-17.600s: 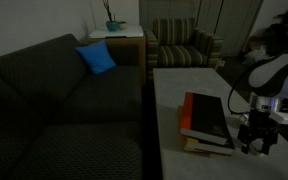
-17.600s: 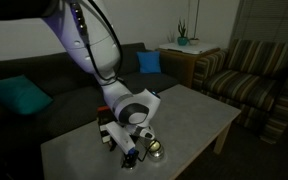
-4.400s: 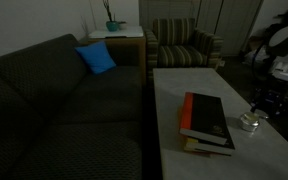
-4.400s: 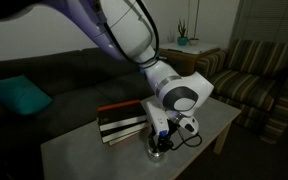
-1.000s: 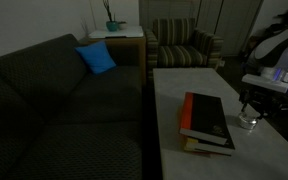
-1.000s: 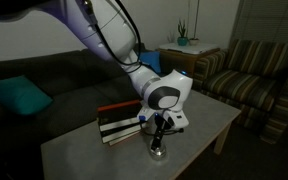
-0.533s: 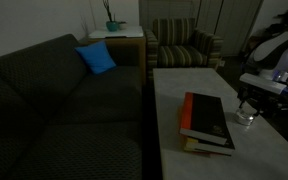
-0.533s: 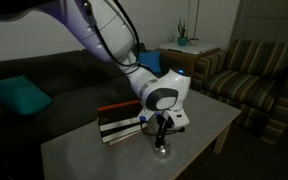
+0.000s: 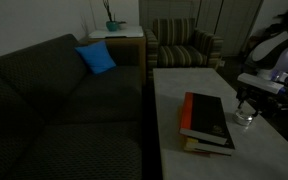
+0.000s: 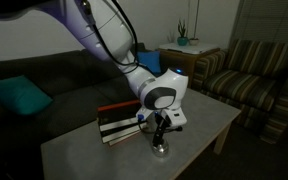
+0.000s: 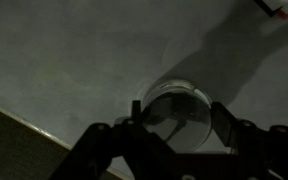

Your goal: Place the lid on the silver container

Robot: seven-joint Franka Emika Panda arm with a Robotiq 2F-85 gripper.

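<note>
In the wrist view my gripper is shut on the lid, a flat round grey disc held by its edges between the two dark fingers. The silver container stands on the pale table right under the gripper, next to the books. It also shows as a small shiny tin below the gripper. From the wrist the lid covers the container, so I cannot tell whether they touch.
A stack of books lies on the table close beside the container, also seen as books. A dark sofa runs along one side of the table. A striped armchair stands beyond it.
The gripper with the lid has shifted very slightly over the container in the last second. The jaws have stayed shut.
</note>
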